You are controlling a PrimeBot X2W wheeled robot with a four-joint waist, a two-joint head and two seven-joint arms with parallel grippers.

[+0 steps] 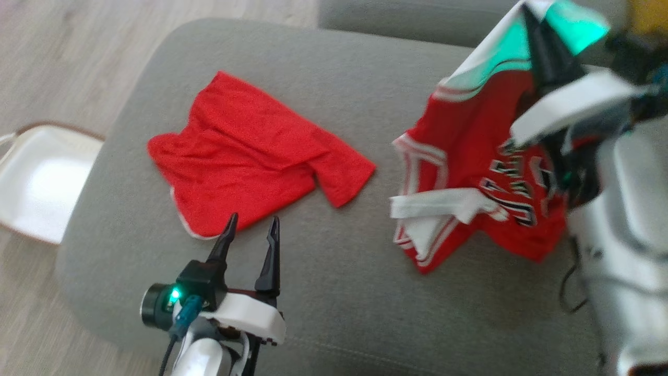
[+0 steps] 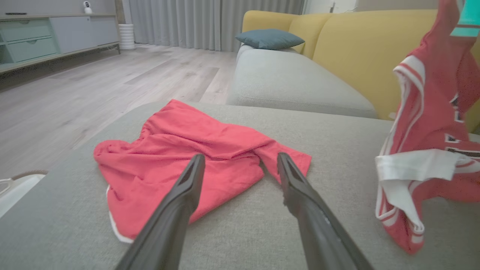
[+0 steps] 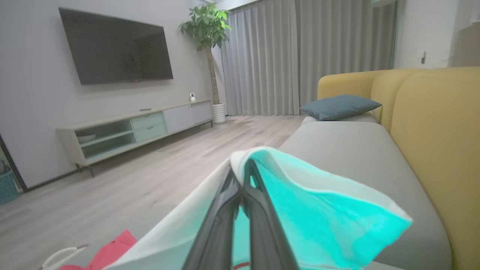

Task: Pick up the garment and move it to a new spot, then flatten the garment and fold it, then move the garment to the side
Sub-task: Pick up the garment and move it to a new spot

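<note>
A red jersey [image 1: 469, 156] with white trim and dark lettering hangs in the air at the right, its lower edge brushing the grey cushion [image 1: 339, 292]. Its top is a white fabric [image 3: 318, 210], and my right gripper [image 1: 526, 10] is shut on that fabric, fingers pressed together in the right wrist view [image 3: 242, 170]. A plain red T-shirt [image 1: 250, 156] lies crumpled on the cushion's left half. My left gripper [image 1: 253, 219] stands open just short of the shirt's near hem, nothing between its fingers [image 2: 187, 183].
A white basket [image 1: 42, 177] sits on the wooden floor left of the cushion. Behind the cushion are a yellow sofa [image 2: 356, 48] with a blue pillow [image 2: 270, 38] and a grey seat [image 2: 292, 78]. The cushion's front middle is bare.
</note>
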